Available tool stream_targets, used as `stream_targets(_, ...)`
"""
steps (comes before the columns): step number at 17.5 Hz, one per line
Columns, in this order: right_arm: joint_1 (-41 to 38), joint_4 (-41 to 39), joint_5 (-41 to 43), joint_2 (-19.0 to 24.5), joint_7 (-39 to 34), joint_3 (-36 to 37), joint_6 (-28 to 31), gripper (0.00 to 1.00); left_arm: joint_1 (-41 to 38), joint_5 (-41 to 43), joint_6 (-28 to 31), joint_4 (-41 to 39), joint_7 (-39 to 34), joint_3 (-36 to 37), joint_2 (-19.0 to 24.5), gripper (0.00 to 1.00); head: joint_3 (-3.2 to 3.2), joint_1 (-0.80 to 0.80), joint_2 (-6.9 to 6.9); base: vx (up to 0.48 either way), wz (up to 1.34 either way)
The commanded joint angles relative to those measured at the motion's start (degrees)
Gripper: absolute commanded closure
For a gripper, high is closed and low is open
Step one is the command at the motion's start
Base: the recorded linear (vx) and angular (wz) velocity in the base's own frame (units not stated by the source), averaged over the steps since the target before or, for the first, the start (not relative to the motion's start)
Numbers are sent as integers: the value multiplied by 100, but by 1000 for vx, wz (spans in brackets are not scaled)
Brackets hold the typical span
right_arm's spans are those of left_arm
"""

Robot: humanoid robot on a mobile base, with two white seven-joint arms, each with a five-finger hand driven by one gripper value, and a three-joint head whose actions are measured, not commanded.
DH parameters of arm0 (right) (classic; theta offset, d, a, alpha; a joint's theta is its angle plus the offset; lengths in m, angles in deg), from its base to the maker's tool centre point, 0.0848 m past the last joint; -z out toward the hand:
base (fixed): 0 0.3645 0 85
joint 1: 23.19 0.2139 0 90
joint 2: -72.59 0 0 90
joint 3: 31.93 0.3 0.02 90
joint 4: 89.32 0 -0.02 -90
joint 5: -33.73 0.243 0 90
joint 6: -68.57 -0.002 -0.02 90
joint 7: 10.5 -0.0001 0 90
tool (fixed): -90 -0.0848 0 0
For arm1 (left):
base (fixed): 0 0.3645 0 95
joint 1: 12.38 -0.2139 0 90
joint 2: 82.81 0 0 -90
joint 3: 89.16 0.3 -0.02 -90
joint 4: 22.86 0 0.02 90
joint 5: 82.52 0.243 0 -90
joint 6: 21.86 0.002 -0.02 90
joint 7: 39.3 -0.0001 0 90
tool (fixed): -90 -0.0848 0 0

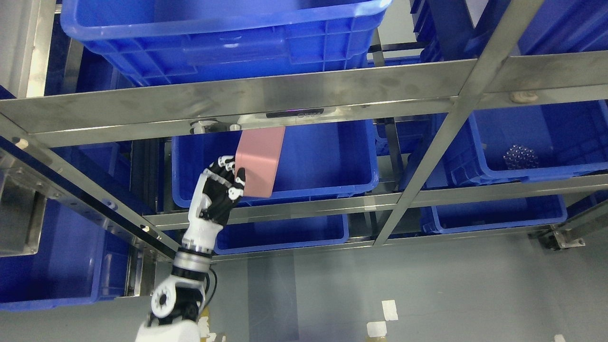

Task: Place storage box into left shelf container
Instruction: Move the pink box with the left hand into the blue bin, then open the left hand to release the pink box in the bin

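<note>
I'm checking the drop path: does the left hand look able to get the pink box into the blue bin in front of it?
Probably yes. The left hand already holds the pink box over the blue bin, whose top is open. The steel rail just above hides the box's top edge, leaving little headroom.

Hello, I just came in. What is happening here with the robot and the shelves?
The robot's left hand is holding a pink storage box by its lower left edge, raised in front of a metal shelf rack. The box hangs over a blue container on the middle shelf level, its top edge hidden behind the shelf beam. It is not set down yet. Other blue bins fill the rack; the one on the right has a small clear item inside. The right arm is out of view.
</note>
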Motion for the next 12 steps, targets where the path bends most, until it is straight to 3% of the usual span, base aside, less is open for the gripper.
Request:
stream_targets(1,45,-100,9,-100,5,17,-2,0,1406,410,506,2000,-6,-495,57,96,0,0,0,10,0)
stream_targets(6,45,-100,9,-100,-4,17,-2,0,2233,1226,692,3169,12,162,57,91,0,0,0,0,0)
stream_targets(12,45,-100,9,-100,-4,17,-2,0,2585,2915,280,3600,82,822,57,90,0,0,0,0,0)
